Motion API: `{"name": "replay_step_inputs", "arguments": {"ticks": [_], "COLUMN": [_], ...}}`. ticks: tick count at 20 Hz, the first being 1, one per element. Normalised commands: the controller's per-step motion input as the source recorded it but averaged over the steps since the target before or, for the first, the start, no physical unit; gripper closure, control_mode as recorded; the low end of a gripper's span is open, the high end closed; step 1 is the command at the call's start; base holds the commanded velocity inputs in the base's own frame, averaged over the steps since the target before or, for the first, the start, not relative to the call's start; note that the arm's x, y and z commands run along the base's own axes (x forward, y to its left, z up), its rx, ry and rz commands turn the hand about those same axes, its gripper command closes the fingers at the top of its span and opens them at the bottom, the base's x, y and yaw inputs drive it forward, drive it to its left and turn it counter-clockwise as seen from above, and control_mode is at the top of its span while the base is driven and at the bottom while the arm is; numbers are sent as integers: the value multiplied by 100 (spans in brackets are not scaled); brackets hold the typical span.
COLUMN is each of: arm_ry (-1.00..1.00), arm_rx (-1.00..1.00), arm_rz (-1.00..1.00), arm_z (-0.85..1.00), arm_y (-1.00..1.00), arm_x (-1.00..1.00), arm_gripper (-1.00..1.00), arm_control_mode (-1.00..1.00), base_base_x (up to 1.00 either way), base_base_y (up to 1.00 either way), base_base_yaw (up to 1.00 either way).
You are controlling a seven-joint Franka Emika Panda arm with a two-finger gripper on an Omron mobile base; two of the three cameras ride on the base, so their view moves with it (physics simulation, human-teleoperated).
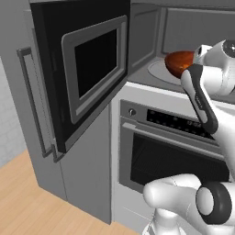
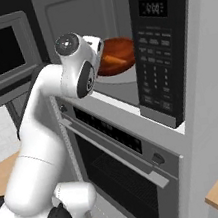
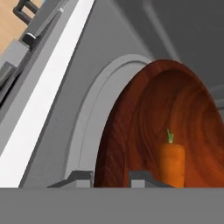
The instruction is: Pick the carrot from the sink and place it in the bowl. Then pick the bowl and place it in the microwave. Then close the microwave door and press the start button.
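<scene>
**Bowl with carrot held inside the open microwave**

The microwave [image 2: 119,38] is the landmark here: a grey cavity set in the cabinet wall, directly above the oven [image 1: 170,151] with its black control strip. The microwave door [image 1: 87,69] stands swung wide open to the left of the cavity, its dark window facing out into the room. To the right of the cavity is the black control panel [image 2: 158,46] with its display and rows of buttons.

The white arm [image 2: 49,131] reaches up from below the oven into the mouth of the microwave. On the cavity floor lies the round pale turntable [image 3: 94,131], and the reddish-brown bowl [image 3: 175,118] is over it, near the front of the cavity, tilted in the hand view.

The gripper [image 3: 111,177] is at the bowl's near rim; its two finger tips sit either side of the edge, one outside the wall and one inside, pinching the rim.

The carrot [image 3: 171,164] lies inside the bowl, against its inner surface, its small green top pointing away from the finger tips.
</scene>
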Motion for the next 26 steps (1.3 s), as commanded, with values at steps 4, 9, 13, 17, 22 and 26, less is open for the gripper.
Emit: {"name": "replay_step_inputs", "arguments": {"ticks": [4,9,13,17,22,26], "arm_ry": [2,0,-6,-28,-30,-9], "arm_rx": [0,0,0,0,0,0], "arm_rz": [-1,0,0,0,2,9], "arm_z": [-31,-15,-1,0,0,27], "arm_y": [-22,-6,0,3,15,20], "arm_x": [37,46,23,3,-40,-100], "arm_gripper": [100,-100,-100,-100,-100,-100], "arm_control_mode": [-100,-100,-100,-100,-100,-100], "base_base_x": [0,0,0,0,0,0], "base_base_y": [0,0,0,0,0,0], "base_base_yaw": [0,0,0,0,0,0]}}
